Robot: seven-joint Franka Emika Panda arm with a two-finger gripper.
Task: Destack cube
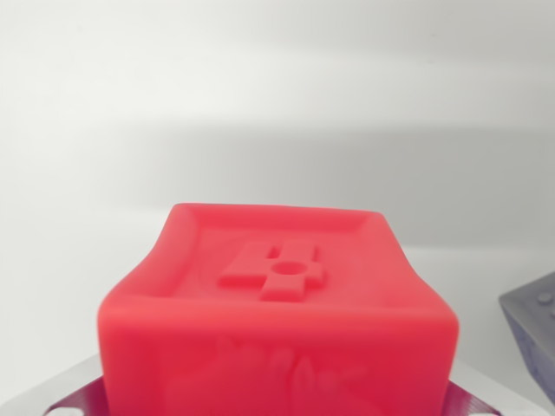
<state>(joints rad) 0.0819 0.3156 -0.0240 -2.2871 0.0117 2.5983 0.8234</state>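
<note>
Pincer (279, 407): only two finger tips visible, grey w/ fine ribbed print lines, flat wedge-shaped ends, at bottom corners of wrist view.

A plain white table (260, 95) shows behind a large red block, smooth and bare across its far side, with a soft grey shadow banding across the middle. Over at the right edge, a grey block (536, 329) sits near, only partly in view, with small raised studs on its top. Whether it rests directly on the table cannot be told.
</note>
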